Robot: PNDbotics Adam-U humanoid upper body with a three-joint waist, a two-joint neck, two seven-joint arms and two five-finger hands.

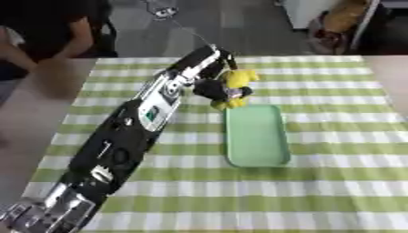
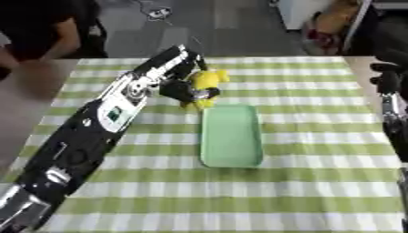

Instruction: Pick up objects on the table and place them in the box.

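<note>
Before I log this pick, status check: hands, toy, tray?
Left hand shut on yellow toy, at the far end of green tray. Right hand idle at right edge, fingers unclear. Tray holds nothing; nothing blocking.

Yellow toy [image 1: 237,84]; mint-green tray [image 1: 257,135]; green-white checked tablecloth [image 1: 334,182]; black hand [image 1: 211,88].

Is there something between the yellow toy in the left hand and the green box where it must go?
Nothing visible. The left hand grips the yellow toy just beyond the far end of the green box, which looks empty.
</note>
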